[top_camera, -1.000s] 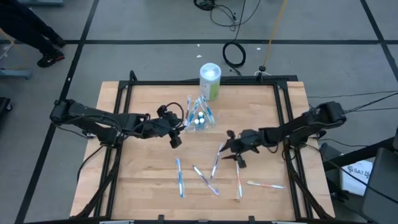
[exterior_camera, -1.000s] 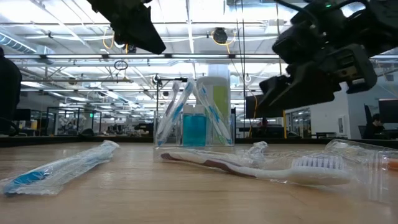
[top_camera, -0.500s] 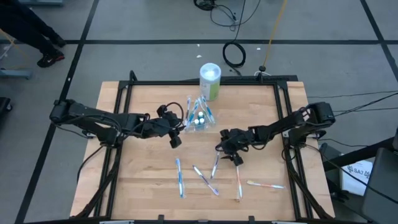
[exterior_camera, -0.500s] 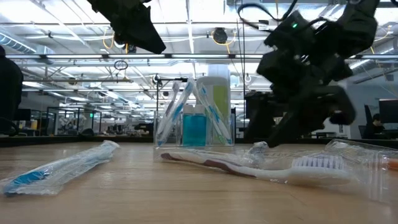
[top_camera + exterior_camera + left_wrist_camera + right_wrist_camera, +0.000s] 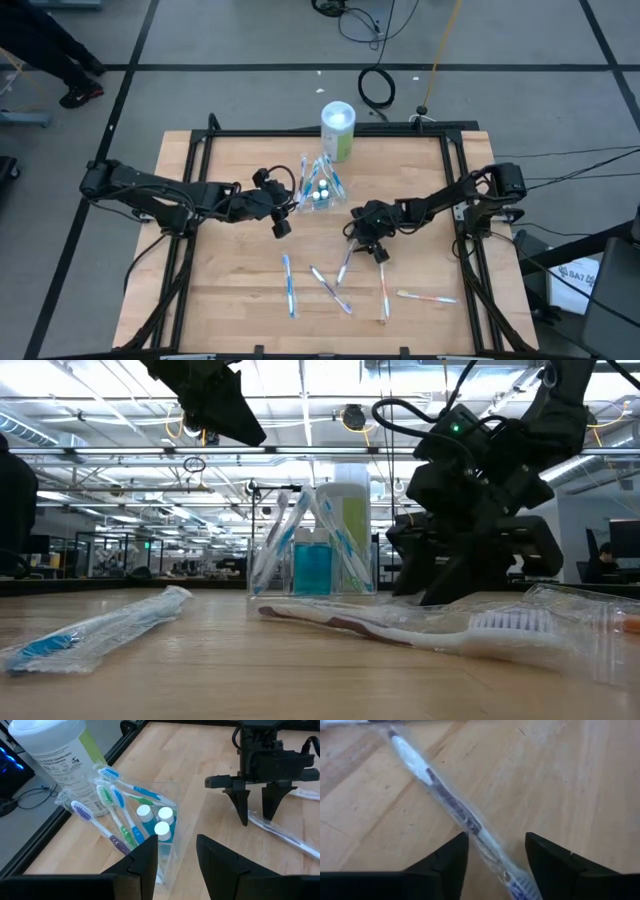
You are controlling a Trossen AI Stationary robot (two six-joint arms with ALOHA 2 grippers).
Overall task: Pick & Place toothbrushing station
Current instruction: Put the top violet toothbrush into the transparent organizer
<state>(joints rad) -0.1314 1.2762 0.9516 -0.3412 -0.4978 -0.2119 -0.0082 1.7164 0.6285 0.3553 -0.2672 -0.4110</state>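
The clear cup stands upright on the table's far middle with several toothbrushes leaning in it and three white-capped blue tubes. My left gripper hovers open and empty just left of the cup. My right gripper is low over the table, right of the cup and open. Its fingers stand on either side of a wrapped toothbrush that lies flat on the wood. I see no touch between them.
A tall white-and-green canister stands behind the cup at the far edge. More wrapped toothbrushes lie loose toward the near edge: one, another, a third and one more. A black frame borders the table.
My right gripper has gone down and toward the table's left, rolling as it went, and now stands over the wrapped toothbrush below the cup. The toothbrush has stayed where it lay.
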